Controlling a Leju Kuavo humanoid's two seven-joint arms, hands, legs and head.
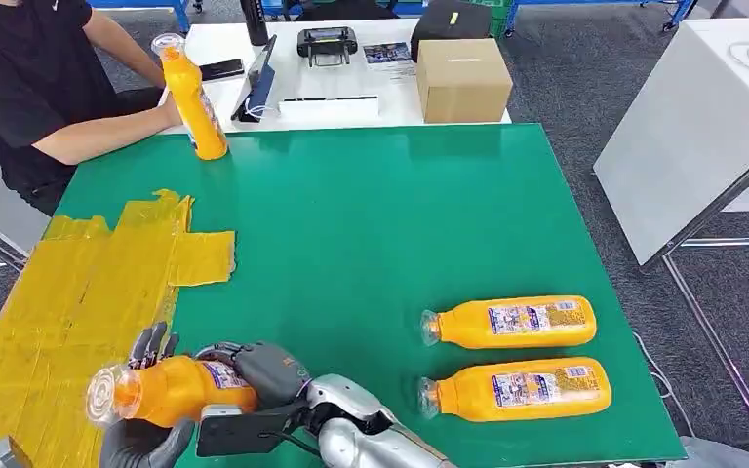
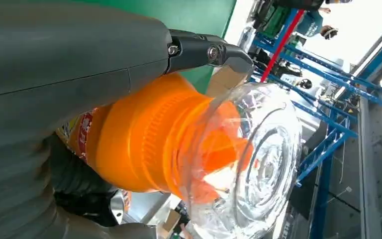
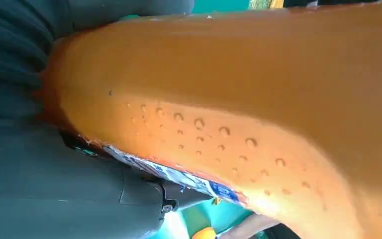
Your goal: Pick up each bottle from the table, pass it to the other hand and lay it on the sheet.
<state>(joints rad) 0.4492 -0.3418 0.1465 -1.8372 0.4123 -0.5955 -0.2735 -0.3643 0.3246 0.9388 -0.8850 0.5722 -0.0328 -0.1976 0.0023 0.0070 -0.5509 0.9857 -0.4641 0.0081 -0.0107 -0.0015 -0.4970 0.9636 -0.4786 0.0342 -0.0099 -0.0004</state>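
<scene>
A: Status of the handover?

B: One bottle (image 1: 171, 388) is held level at 7 o'clock in the head view, over the edge of the yellow sheet (image 1: 68, 302), cap end toward 9. The base end is gripped by the right hand (image 1: 258, 370). The neck end is bracketed by the left hand (image 1: 146, 439), with fingers (image 1: 151, 343) above and palm below. It is judged to be mid-transfer. Which hand carries the load cannot be told.

A: Finger state?

B: Right fingers are wrapped on the body; in the right wrist view the orange wall (image 3: 238, 99) is pressed against the palm. Left fingers are open beside the neck; the thumb (image 2: 79, 55) is seen lying across the shoulder in the left wrist view.

A: Why horizontal?

B: Probably so it can be laid flat on the sheet without reorienting.

A: Contents?

B: Cannot be seen; the bottle is opaque orange up to the neck, under a clear cap (image 2: 258, 164). Droplets are seen on the wall, so slip is a risk.

A: Remaining?

B: Two bottles are lying at 4 to 5 o'clock on the green surface (image 1: 371, 224): the far bottle (image 1: 512, 323) and the near bottle (image 1: 517, 388), parallel, caps toward 9. An upright bottle (image 1: 193, 97) at 11 o'clock is held by a person (image 1: 29, 88).
</scene>
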